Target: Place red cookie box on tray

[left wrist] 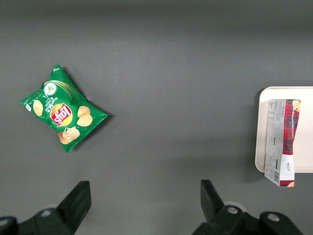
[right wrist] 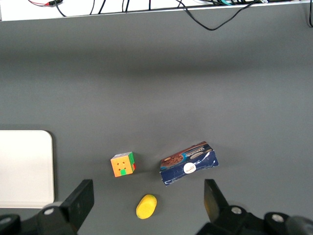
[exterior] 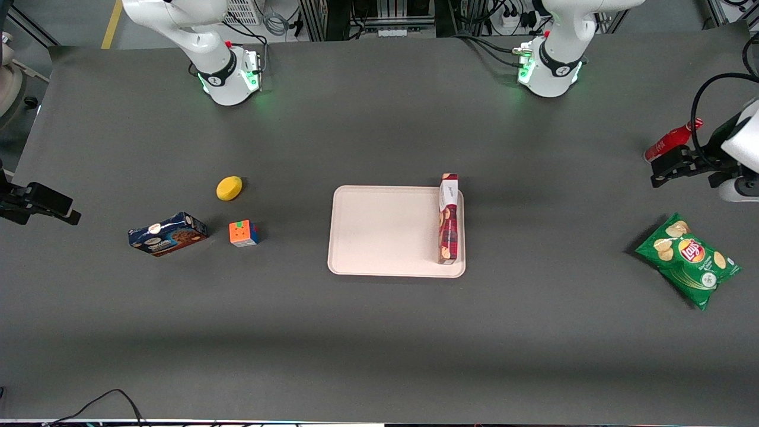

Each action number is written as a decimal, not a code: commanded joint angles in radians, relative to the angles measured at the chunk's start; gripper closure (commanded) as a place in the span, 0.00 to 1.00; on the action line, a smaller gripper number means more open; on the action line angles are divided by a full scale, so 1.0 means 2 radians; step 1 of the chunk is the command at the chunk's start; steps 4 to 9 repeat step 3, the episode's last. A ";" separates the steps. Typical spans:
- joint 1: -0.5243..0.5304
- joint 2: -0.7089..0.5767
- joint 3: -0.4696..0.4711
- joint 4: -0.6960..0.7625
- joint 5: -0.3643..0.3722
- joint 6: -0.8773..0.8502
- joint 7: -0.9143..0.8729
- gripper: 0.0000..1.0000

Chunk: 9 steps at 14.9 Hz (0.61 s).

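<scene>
From the front, the red cookie box point(exterior: 449, 218) stands on its long narrow edge on the tray point(exterior: 385, 231), along the tray's short rim at the working arm's end, its white end panel pointing toward the robot bases and just overhanging the rim there. The gripper point(exterior: 664, 169) is well apart from it, raised near the working arm's end of the table, holding nothing. Close by it lies a red cola bottle point(exterior: 673, 140), and nearer the front camera a green Lay's chip bag point(exterior: 688, 260). Toward the parked arm's end sit a yellow lemon-like object point(exterior: 229, 188), a puzzle cube point(exterior: 244, 233) and a dark blue cookie box point(exterior: 168, 233), all on the dark grey table point(exterior: 379, 338).

In the left wrist view, the gripper point(left wrist: 145, 198) hangs over bare table with its two black fingers point(left wrist: 211, 198) spread wide and nothing between them. The red cookie box point(left wrist: 282, 142) lies on the tray point(left wrist: 261, 127), far off to one side of the fingers, one end poking past the rim. The chip bag point(left wrist: 62, 109) lies on the table, apart from the fingers.

In the right wrist view, a corner of the tray point(right wrist: 24, 169) shows, with the puzzle cube point(right wrist: 122, 164), the dark blue cookie box point(right wrist: 189, 163) and the yellow object point(right wrist: 146, 206) on the table nearby.
</scene>
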 commanded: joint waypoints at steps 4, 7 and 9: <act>0.005 -0.011 -0.002 -0.017 -0.007 -0.004 0.010 0.00; 0.005 -0.011 -0.002 -0.017 -0.007 -0.004 0.010 0.00; 0.005 -0.011 -0.002 -0.017 -0.007 -0.004 0.010 0.00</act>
